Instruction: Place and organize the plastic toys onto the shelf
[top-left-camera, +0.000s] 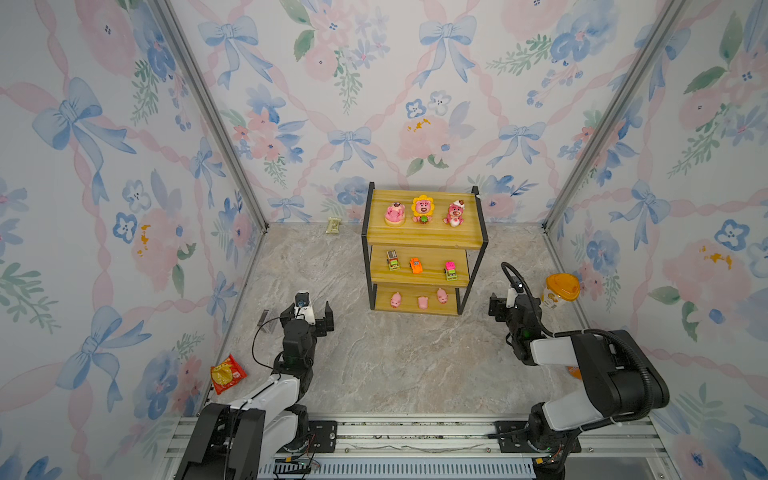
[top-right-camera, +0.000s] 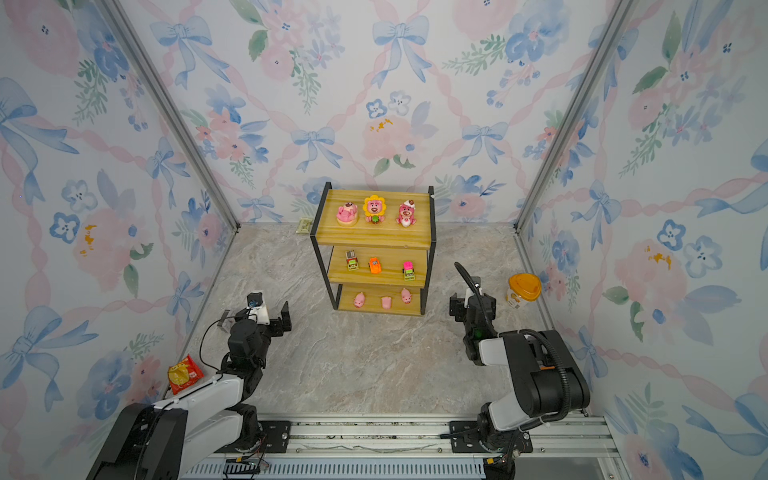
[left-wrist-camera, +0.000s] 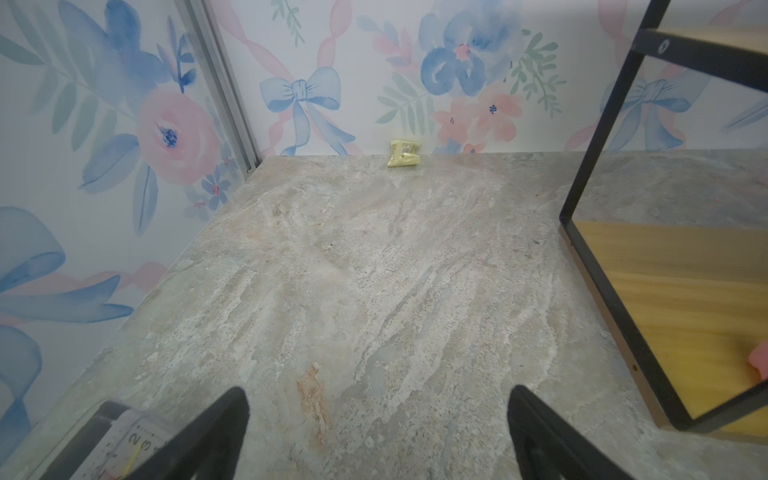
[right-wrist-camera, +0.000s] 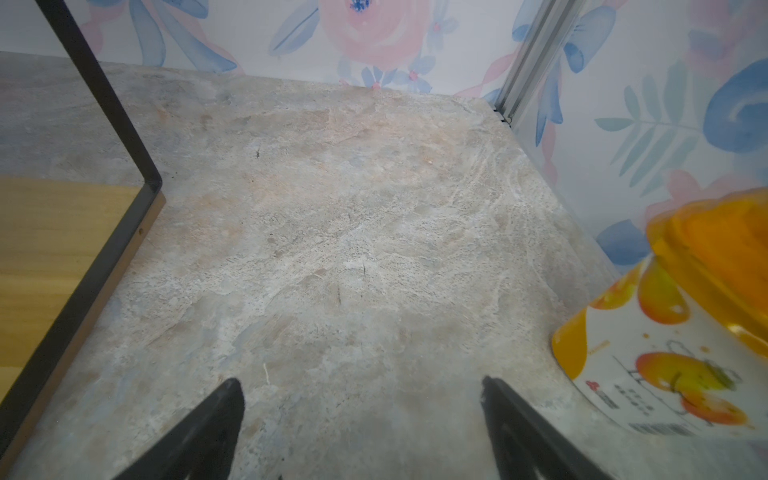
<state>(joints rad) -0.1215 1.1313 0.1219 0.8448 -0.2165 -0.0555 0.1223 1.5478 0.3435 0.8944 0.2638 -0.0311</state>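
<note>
**Nine toys on the shelf, both pairs of fingers empty**

I am looking at the shelf (top-left-camera: 424, 240), which is standing at the back of the surface (top-left-camera: 374, 365), between my two arms. On its top board three bear figurines (top-left-camera: 422, 210) are standing upright in a row; on the middle board three cars (top-left-camera: 415, 266) are sitting apart from each other; on the bottom board three pigs (top-left-camera: 423, 302) are lining up. I am judging the sorting as finished, one kind on each board.

If one is needing a correction, I am expecting light, hard, smooth plastic that is slipping easily. I am planning to take a bear at the body below the big head, a car across its flat sides because the wheels are probably rolling, and a pig across the round belly.

The left fingers (left-wrist-camera: 208, 436) are standing spread wide above bare surface beside the shelf frame, holding nothing and touching nothing. The right fingers (right-wrist-camera: 203, 428) are also spread wide and empty, between the shelf and the yellow-lidded cup (right-wrist-camera: 673, 324).
</note>
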